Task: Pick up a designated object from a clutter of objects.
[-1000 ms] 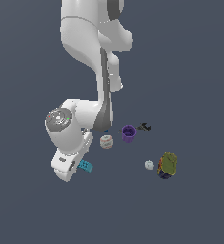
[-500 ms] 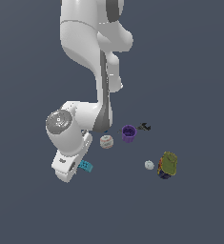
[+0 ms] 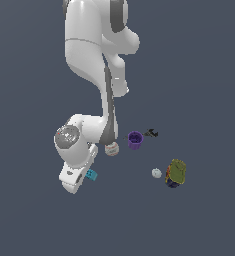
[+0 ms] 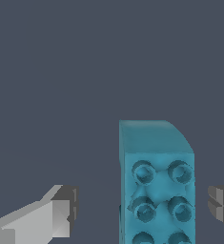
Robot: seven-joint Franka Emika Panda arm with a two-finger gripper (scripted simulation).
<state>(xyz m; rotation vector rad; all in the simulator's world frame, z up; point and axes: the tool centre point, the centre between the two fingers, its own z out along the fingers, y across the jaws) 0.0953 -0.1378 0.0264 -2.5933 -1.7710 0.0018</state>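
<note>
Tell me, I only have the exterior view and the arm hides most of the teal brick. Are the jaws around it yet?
Observer: The wrist view shows the teal brick between the two fingers, with a gap on each side. The jaws stand open, touching nothing.
Operator: Is the brick centred between them?
Observer: No. It sits much nearer one finger than the other.
Operator: Which face is up?
Observer: The studded face points at the wrist camera, in two rows of studs.
Operator: Anything else close by in there?
Observer: Nothing else shows in the wrist view. The purple cup and white ball appear only in your view.
</note>
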